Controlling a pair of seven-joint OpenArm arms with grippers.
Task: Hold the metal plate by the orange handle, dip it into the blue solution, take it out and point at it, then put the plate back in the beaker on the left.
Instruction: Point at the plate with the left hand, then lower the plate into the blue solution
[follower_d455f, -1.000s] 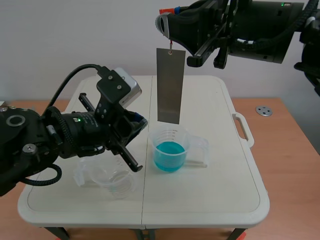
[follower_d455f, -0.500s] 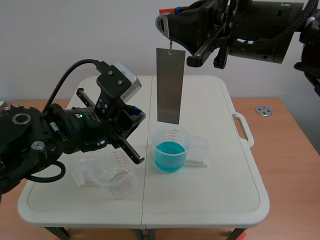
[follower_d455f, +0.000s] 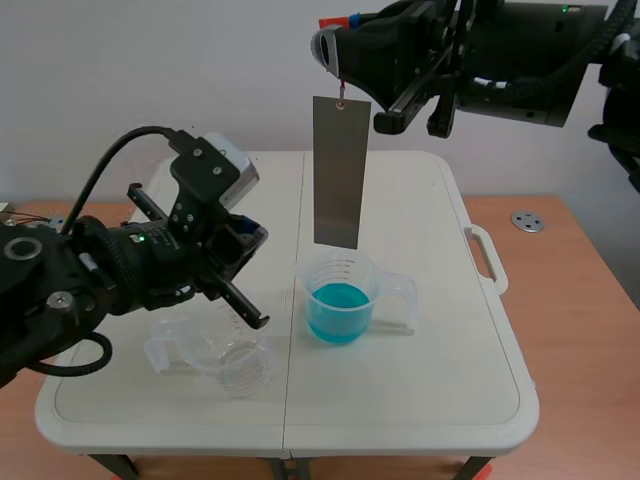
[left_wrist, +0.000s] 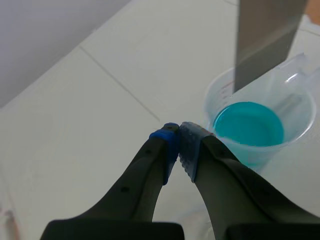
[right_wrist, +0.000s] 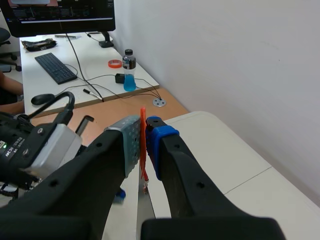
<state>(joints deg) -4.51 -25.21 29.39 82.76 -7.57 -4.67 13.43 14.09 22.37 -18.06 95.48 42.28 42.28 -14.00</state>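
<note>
One metal plate (follower_d455f: 340, 170) hangs just above the blue-filled beaker (follower_d455f: 340, 300), one of two; the right gripper (right_wrist: 144, 132) pinches its orange handle (right_wrist: 143, 150). Near the empty beaker (follower_d455f: 225, 358), the left gripper (left_wrist: 179, 131) hovers, fingers pressed together.

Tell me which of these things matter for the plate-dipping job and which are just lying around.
Job: metal plate, orange handle, beaker of blue solution, empty beaker, right end effector, left end effector.
Lying about: metal disc, bottle, keyboard, tape roll.
</note>
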